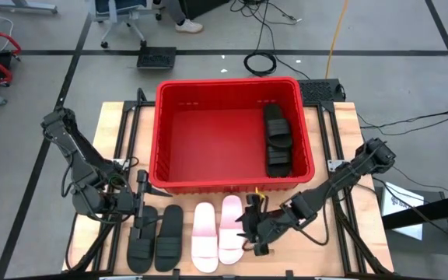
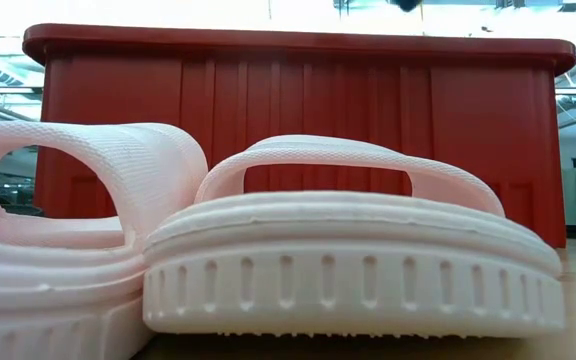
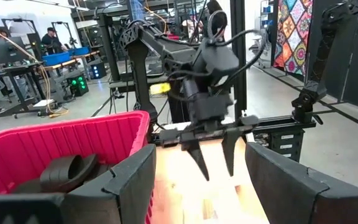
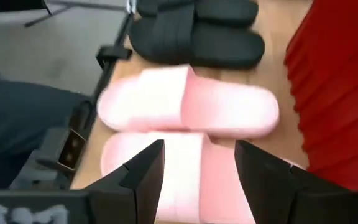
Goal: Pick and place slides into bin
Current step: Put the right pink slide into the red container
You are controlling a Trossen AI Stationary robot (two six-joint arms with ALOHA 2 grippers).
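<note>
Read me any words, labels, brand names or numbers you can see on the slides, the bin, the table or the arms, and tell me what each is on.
None can be read.
Red bin: plain walls and rim, no label showing.
White slides and black slides: no brand mark visible on straps or soles.
Right gripper: pale marks on the dark housing at the picture's lower edge, too blurred to read.

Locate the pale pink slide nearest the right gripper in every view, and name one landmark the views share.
High view: the pale pink rubber slide sandal lies at the table's front edge, beside the right gripper.
Low view: it fills the foreground, sole toward the camera.
Left wrist view: not in it.
Right wrist view: it lies straight ahead between the open fingers.
Shared landmark: the large red plastic bin, showing in all four views.
</note>
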